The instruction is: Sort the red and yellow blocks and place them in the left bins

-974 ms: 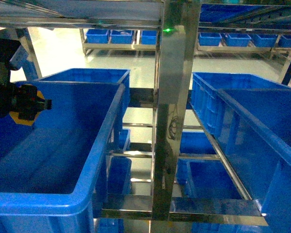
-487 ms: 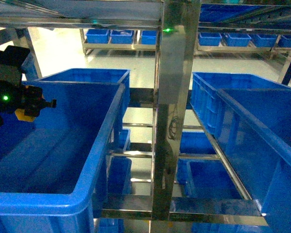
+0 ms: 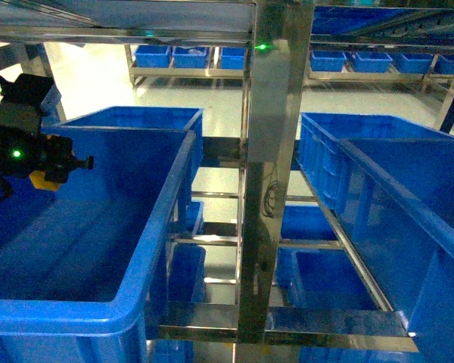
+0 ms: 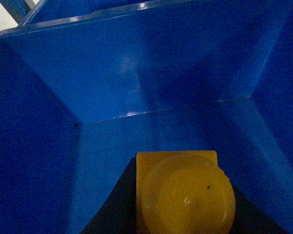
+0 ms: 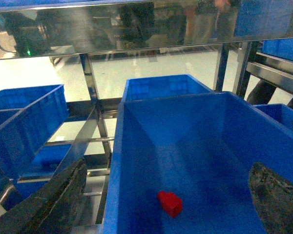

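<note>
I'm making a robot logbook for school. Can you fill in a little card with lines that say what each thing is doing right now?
left gripper: above the near left bin, holding the yellow block
yellow block: clamped, not yet dropped
right gripper: open, over another blue bin
red block: lying on that bin's floor
shelf post: shiny metal, between the bins

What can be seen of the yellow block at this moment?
The yellow block is orange-yellow, smooth like hard plastic: a squarish body with a round stud facing the left wrist camera. The left gripper holds it above the inside of a deep blue bin, off the floor and walls. In the head view the block shows above and below the dark fingers.
</note>
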Available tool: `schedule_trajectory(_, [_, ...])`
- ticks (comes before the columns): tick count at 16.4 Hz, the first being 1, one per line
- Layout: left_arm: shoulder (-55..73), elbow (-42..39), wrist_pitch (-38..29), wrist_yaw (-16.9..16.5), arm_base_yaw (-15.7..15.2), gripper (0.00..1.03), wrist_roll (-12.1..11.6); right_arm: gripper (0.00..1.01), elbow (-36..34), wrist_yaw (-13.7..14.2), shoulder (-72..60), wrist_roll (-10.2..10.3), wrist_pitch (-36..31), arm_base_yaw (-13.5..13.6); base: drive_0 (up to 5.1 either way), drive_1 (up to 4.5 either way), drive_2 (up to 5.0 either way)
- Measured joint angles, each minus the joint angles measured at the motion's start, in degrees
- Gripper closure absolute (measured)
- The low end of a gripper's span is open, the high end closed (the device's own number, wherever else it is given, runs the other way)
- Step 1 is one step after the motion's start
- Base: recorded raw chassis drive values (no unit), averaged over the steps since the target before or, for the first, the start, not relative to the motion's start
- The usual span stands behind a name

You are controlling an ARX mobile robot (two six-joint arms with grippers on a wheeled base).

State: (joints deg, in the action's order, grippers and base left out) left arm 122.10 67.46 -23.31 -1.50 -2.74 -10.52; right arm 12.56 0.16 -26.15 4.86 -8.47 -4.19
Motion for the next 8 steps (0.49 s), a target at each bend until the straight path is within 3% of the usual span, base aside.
schedule_trajectory(3, [0.02,0.20,-0.42,-0.15,0.15,0.65,0.00,0.03,0.00,0.00,0.00,0.00,0.00,0.00,0.0,0.00,0.0])
schedule_trajectory(8, [0.00,0.46,0.09,-1.57,0.11,0.25,-0.02,0.03,0.00,0.00,0.00,0.00,-0.02,0.00,0.0,0.00,0.0])
